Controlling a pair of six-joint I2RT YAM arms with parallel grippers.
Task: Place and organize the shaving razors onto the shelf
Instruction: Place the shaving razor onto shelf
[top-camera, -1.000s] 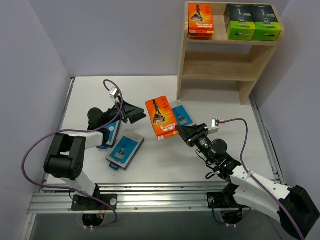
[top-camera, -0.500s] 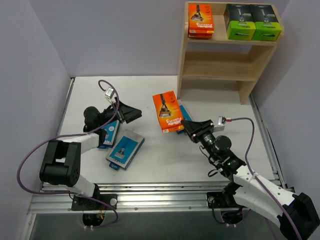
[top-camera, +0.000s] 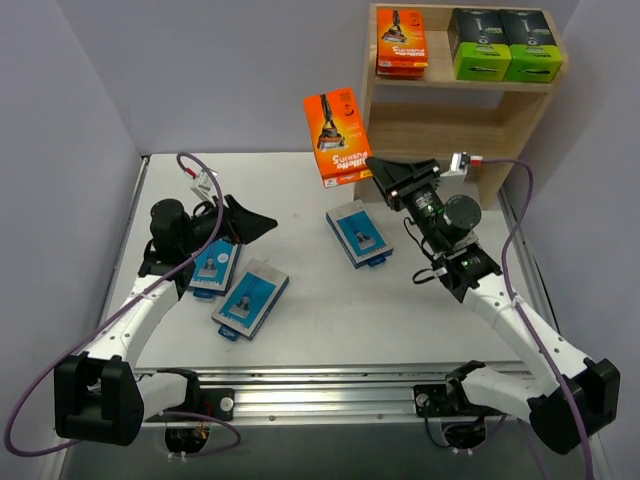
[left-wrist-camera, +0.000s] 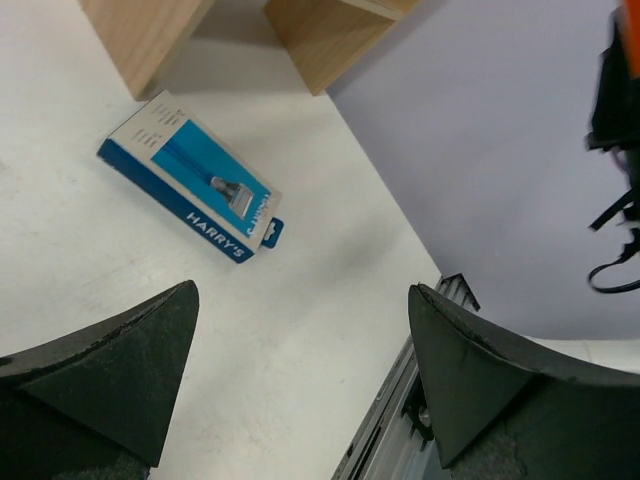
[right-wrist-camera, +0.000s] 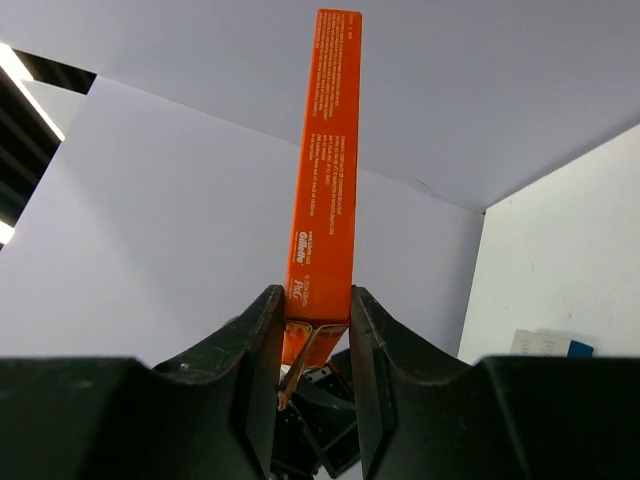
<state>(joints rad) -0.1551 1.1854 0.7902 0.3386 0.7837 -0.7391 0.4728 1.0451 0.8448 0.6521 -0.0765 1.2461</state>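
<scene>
My right gripper (top-camera: 378, 172) is shut on a flat orange razor pack (top-camera: 336, 137) and holds it in the air, left of the wooden shelf (top-camera: 432, 142); in the right wrist view the pack (right-wrist-camera: 325, 170) stands edge-on between my fingers (right-wrist-camera: 262, 350). The shelf's top tier holds an orange pack (top-camera: 401, 41) and two black boxes with lime-green ends (top-camera: 504, 44). Three light-blue packs lie on the table: one in the middle (top-camera: 357, 235), also seen in the left wrist view (left-wrist-camera: 195, 178), and two at the left (top-camera: 213, 267), (top-camera: 250, 298). My left gripper (top-camera: 262, 222) is open and empty above the table.
Grey walls enclose the table on the left, back and right. The shelf's lower tier (top-camera: 440, 130) is bare. A metal rail (top-camera: 320, 385) runs along the near edge. Cables loop from both arms.
My right gripper has lifted the orange pack up and toward the shelf, uncovering the middle blue pack. My left arm has drawn back to the left.
</scene>
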